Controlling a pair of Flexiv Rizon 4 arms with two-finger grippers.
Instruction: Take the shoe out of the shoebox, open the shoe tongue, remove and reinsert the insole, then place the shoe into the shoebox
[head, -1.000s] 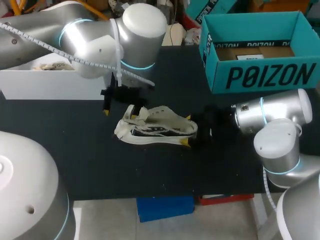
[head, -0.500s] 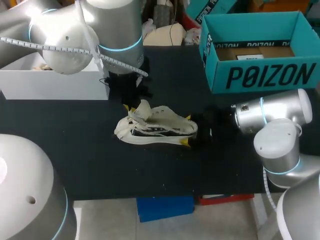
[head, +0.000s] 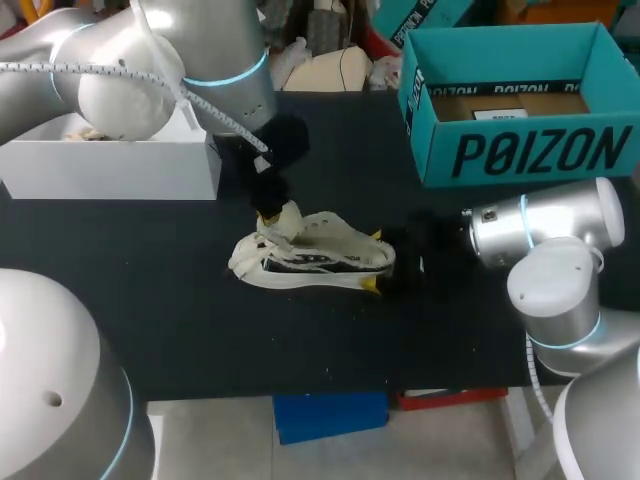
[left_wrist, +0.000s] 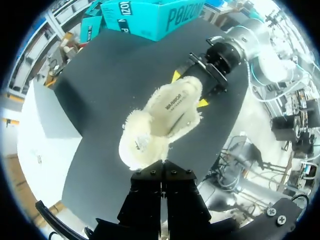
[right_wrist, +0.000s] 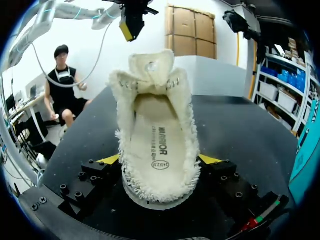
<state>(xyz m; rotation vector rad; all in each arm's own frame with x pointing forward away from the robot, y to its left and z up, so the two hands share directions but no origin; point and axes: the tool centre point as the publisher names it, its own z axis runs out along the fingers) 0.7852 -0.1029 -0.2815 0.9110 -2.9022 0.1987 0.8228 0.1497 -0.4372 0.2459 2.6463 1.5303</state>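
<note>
The left gripper (left_wrist: 161, 167), clenched, hangs just above the tongue of the shoe (head: 315, 255); its yellow tips are hidden in its own wrist view. The shoe lies on the table (head: 180, 310), outside the shoebox (head: 520, 155), its heel grasped by the right gripper (right_wrist: 160, 161).

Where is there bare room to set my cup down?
Bare table in front of the shoe, and left of it, near the white box. Crowded: left gripper at the shoe's tongue, right gripper on its heel, shoebox far right.
</note>
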